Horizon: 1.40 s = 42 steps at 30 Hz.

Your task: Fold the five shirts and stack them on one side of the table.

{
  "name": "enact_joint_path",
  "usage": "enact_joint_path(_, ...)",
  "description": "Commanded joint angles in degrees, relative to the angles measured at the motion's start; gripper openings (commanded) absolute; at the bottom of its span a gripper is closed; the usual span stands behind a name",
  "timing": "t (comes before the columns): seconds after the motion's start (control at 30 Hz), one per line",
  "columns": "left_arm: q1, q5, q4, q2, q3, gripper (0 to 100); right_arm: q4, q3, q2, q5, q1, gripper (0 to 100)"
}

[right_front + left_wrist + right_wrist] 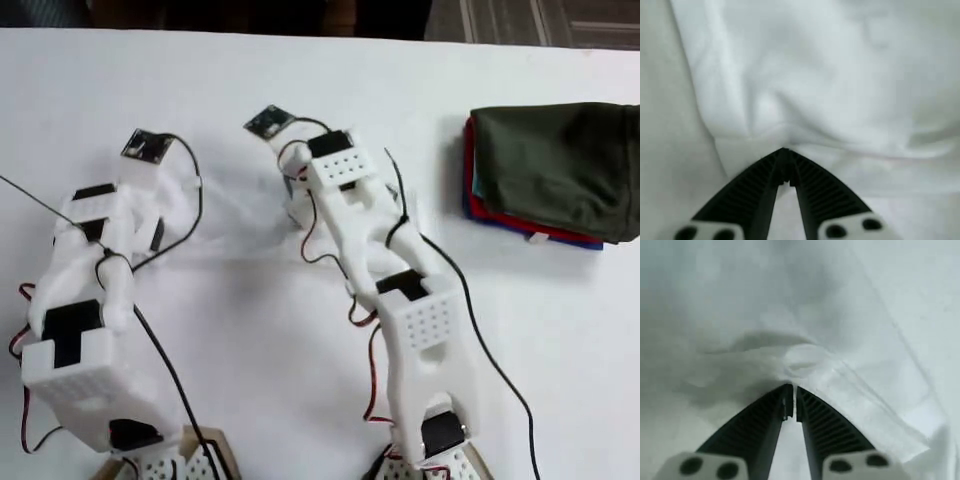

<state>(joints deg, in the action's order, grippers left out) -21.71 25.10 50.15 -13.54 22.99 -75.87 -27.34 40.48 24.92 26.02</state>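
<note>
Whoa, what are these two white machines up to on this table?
Two robot arms are working on a white shirt lying on the white table. The left end effector and the right end effector are each closed on a pinch of its fabric. Off to one side sits a stack of folded shirts, dark green on top with red and blue beneath. The white shirt is not yet on that stack.

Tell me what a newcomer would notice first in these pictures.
The stack of folded shirts at the right edge of the table stands out, dark green on top with red and blue beneath. Nearer the middle, two white arms bend over a white shirt that nearly blends into the tabletop. The left gripper and right gripper each have their jaws pinched on its puckered cloth.
</note>
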Motion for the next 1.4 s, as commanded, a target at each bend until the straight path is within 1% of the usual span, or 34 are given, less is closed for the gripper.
enact_joint_path(0.0, 0.2, -0.7, -1.4, 1.1, 0.1, 3, 3.2, -2.9, 0.0, -0.6, 0.3, 1.9)
enact_joint_path(0.1, 0.2, -0.7, -1.4, 1.1, 0.1, 3, 3.2, -3.2, -0.4, -0.6, 0.0, 1.9)
enact_joint_path(0.23, 0.2, -0.7, -0.9, 1.6, 0.0, 3, -4.2, -5.7, -6.0, -0.4, 0.0, 1.9)
enact_joint_path(0.37, 0.6, -0.9, 5.8, 4.0, -2.7, 3, -9.6, -7.4, -13.1, -0.3, 0.0, 1.9)
enact_joint_path(0.47, 0.2, -4.4, 10.8, 7.6, -5.3, 3, -13.1, -7.4, -17.4, -0.3, -0.1, 1.9)
enact_joint_path(0.6, -1.7, -6.5, 15.6, 12.1, -10.1, 3, -17.8, -7.4, -21.1, -0.2, -0.1, 1.9)
enact_joint_path(0.67, -3.5, -7.6, 16.0, 12.6, -12.9, 7, -20.4, -7.4, -21.9, -0.2, -0.7, 1.9)
enact_joint_path(0.73, -5.5, -9.4, 15.4, 10.9, -15.8, 16, -22.3, -7.3, -22.8, -0.2, -1.4, 1.9)
enact_joint_path(0.8, -6.5, -11.4, 15.1, 6.7, -19.6, 26, -24.0, -7.3, -23.9, -0.2, -2.7, 1.9)
enact_joint_path(0.83, -6.7, -12.4, 15.3, 3.9, -22.2, 26, -24.6, -7.1, -24.5, -0.2, -3.3, 1.9)
enact_joint_path(0.97, -6.2, -13.8, 19.9, -9.6, -35.9, 24, -24.9, -0.8, -29.0, -0.2, -5.3, 1.9)
enact_joint_path(1.07, -5.1, -14.8, 24.9, -20.0, -48.8, 24, -24.7, 7.4, -34.1, 2.1, -5.9, 1.9)
enact_joint_path(1.27, -4.3, -14.9, 35.4, -38.4, -76.4, 24, -21.8, 24.1, -49.0, 5.2, -7.3, 1.9)
enact_joint_path(1.37, -4.0, -14.9, 40.8, -46.9, -87.8, 24, -18.9, 33.2, -57.1, 6.5, -8.6, 1.9)
